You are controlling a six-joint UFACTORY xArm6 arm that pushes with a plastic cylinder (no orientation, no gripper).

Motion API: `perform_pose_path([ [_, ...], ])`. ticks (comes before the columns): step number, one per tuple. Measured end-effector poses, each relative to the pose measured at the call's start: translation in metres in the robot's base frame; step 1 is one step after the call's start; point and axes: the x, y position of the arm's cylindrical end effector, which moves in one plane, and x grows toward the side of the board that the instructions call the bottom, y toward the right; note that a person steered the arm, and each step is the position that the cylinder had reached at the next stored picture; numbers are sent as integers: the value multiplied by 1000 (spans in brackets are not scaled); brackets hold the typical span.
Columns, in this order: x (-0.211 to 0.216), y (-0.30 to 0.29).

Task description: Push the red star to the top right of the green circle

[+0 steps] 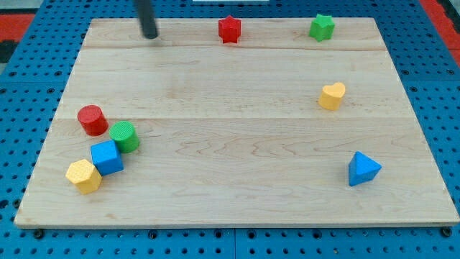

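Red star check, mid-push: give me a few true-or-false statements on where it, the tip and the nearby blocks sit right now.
1. The red star sits near the board's top edge. True.
2. My tip touches the red star. False: it is apart, toward the view's left.
3. The green circle sits at the view's lower left, beside the red circle. True.
4. The green star lies left of the red star. False: it lies to the right.

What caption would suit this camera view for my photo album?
My tip moves at the board's top edge, left of the red star, far from the green circle at lower left.
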Motion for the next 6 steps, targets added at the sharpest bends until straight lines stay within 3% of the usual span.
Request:
perform_pose_path([
  [1, -30, 46],
  [2, -28, 96],
  [3, -12, 147],
  [4, 24, 161],
  [6, 98, 66],
])
